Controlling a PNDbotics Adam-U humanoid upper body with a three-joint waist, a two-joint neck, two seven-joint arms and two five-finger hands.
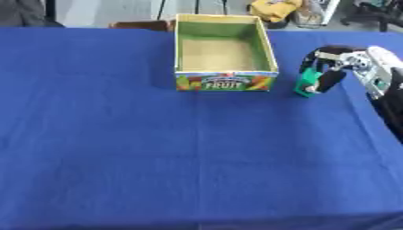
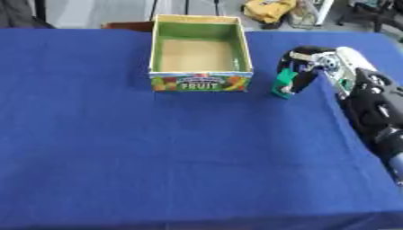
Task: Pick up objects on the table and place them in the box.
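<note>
Pinching a green object that stands upright, the right robot hand sits just right of the box.

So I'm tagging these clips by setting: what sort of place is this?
Probably a lab or workshop: a table with a blue cloth, a fruit box as test prop, and office chairs on bare floor behind.
</note>
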